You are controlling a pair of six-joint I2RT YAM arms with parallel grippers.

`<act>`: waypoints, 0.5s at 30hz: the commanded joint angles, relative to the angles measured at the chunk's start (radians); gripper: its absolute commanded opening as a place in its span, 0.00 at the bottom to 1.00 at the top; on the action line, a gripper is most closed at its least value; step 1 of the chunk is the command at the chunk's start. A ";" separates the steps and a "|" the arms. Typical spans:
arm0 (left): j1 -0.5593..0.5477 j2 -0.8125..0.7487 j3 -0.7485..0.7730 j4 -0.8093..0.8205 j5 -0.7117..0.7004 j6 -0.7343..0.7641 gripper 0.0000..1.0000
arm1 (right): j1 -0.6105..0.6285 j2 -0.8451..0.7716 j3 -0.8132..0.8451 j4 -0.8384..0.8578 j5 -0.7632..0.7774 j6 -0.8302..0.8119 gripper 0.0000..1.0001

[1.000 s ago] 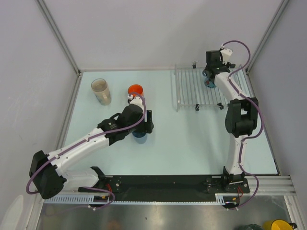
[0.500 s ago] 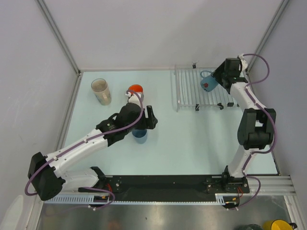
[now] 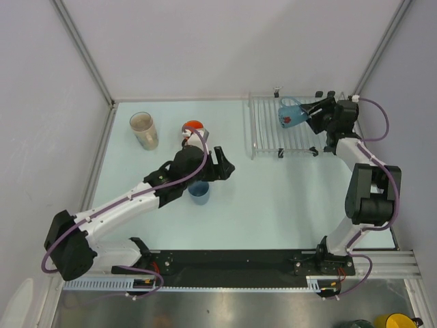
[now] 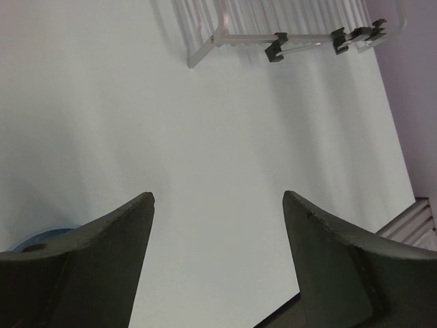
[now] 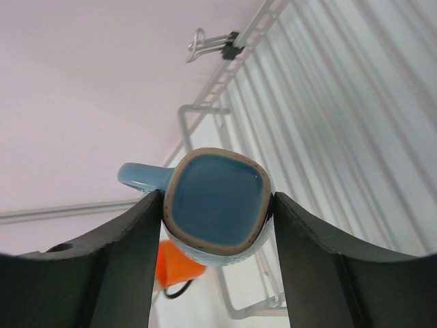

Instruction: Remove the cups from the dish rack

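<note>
A: Three cups sit out on the bench (image 3: 273, 198) already: beige tumbler (image 3: 144, 130), orange mug (image 3: 193, 127), light-blue cup (image 3: 199, 193). The last one, the teal-blue mug (image 3: 290, 115), is over the middle of the dish rack (image 3: 266, 137), tipped over, handle toward the back wall, looks lifted off the rods

B: Right end effector (image 5: 217, 199)?

A: Pinching the mug across its body, one finger flat on each side. Left end effector (image 3: 222, 167) is spread with nothing in it, just right of the light-blue cup

B: How to finish this step well?

A: My call: get clear of the rack's low frame first, then swing left over bare bench between the rack and the left arm. Turn the mug upright before lowering, set it apart from the other cups, and let go only once the base is flat. It looks glazed, probably slick, so no easing the pinch mid-carry. The left arm should keep out of that lane

B: Versus a second ago?

A: Then the right arm reached down into the rack's middle, mug low by the rods. Now the mug is raised and tipped, and the wrist has swung out right. The left end effector stood right over the light-blue cup, hiding most of it; it has since slid off to the right and the cup stands free
</note>
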 commanded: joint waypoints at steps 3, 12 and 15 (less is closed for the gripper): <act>0.030 0.000 -0.034 0.205 0.047 -0.120 1.00 | -0.021 -0.089 -0.178 0.534 -0.274 0.291 0.00; 0.144 0.051 -0.138 0.458 0.231 -0.233 1.00 | 0.025 -0.230 -0.303 0.586 -0.280 0.291 0.00; 0.156 0.079 -0.152 0.542 0.248 -0.252 1.00 | 0.021 -0.238 -0.344 0.629 -0.276 0.324 0.00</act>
